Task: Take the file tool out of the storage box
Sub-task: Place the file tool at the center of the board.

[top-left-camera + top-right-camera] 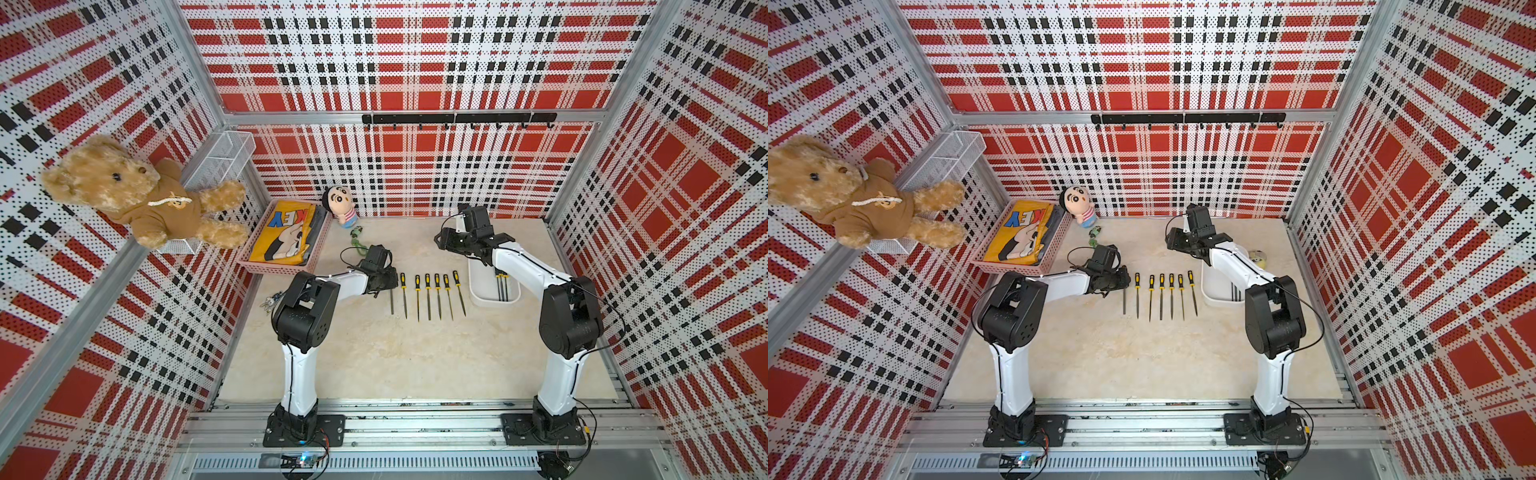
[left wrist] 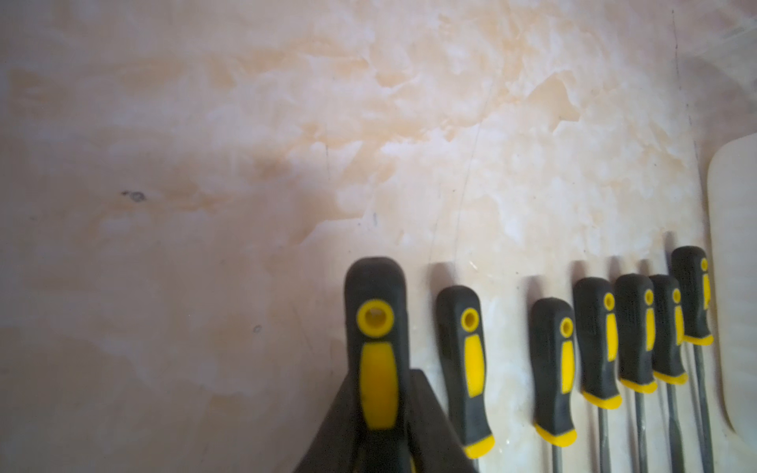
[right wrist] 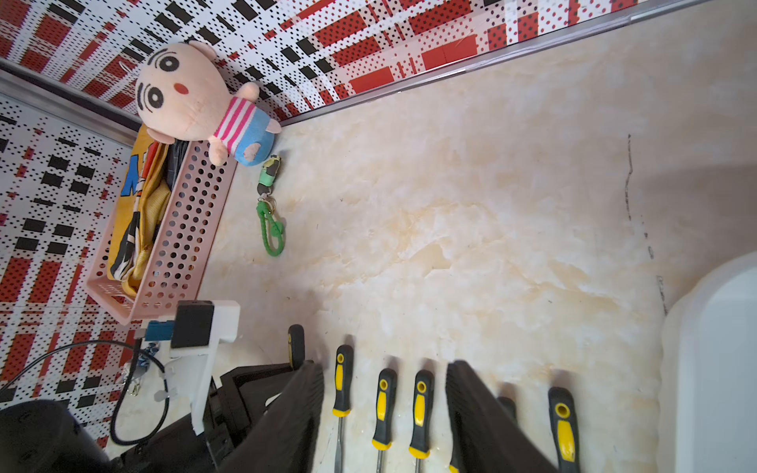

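The storage box [image 1: 482,293], a shallow white tub, stands right of centre with black-and-yellow file tools [image 1: 500,282] lying in it. Several more files [image 1: 428,295] lie in a row on the table to its left. My left gripper [image 1: 384,284] is low at the row's left end. In the left wrist view its fingers [image 2: 426,393] hug the handle of the end file tool [image 2: 375,319], holding it up off the table. My right gripper [image 1: 444,244] hovers open near the box's far end [image 3: 717,368], with nothing between its fingers [image 3: 299,393].
A pink perforated basket [image 1: 253,266] holding yellow cloth sits at the back left, with a doll [image 1: 340,208] and a green keychain [image 1: 356,237] beside it. A bunch of keys [image 1: 272,299] lies by the left arm. A teddy bear [image 1: 137,195] and a wire-mesh basket [image 1: 224,162] hang on the left wall.
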Robot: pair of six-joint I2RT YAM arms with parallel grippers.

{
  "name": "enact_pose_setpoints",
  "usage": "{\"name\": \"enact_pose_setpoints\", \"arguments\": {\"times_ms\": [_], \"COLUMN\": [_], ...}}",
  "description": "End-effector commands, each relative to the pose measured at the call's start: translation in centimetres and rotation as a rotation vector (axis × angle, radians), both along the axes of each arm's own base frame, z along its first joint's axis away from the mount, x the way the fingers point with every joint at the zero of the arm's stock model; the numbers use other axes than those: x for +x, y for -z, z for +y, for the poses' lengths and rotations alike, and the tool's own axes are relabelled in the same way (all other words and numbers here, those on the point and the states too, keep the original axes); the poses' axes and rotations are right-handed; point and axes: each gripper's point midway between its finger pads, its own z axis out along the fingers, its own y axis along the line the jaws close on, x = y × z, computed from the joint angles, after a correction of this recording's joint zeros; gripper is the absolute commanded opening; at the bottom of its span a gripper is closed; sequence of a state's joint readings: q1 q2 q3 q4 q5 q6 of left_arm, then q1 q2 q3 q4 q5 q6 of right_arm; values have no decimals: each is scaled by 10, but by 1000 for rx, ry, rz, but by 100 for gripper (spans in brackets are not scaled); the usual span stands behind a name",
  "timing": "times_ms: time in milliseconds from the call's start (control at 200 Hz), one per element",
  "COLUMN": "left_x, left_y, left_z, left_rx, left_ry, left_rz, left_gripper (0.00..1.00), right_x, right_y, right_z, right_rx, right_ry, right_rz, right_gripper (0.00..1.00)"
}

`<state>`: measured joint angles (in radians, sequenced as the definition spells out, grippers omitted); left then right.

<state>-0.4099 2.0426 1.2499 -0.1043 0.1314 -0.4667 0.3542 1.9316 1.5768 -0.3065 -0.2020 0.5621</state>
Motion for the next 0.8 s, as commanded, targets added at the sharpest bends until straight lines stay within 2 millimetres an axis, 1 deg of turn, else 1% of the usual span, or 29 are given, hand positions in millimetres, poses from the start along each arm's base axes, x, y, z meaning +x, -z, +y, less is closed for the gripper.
{"name": "enact_pose_setpoints", "arguments": {"times_ms": [0,165,235,331,421,511,566,666,797], "left_x": [-14,-14,-14,-12,-6,3,10,22,35], "left_y": [12,11,9,8,0,-11,-20,-31,-33], "left_z": [1,2,1,6,14,20,22,22,21], "left_rx": [23,24,24,26,25,16,5,-8,-33], "left_ry": [14,14,15,4,-22,-38,-42,-39,-37], "left_rz": [69,69,68,65,47,22,0,-28,-34], "left_gripper": [31,36,36,37,38,39,39,40,39], "right_x": [-5,-4,-3,-3,-4,-5,-4,-4,-6], "right_y": [-19,-21,-23,-24,-25,-27,-28,-28,-28], "right_z": [-2,-2,-3,-6,-10,-19,-28,-45,-57], "right_rx": [-28,-34,-41,-49,-50,-56,-58,-56,-71], "right_ry": [-11,-12,-11,-4,4,21,40,68,89], "right_rz": [-40,-44,-49,-54,-54,-61,-61,-52,-50], "right_gripper": [56,56,56,56,55,53,52,49,46]}}
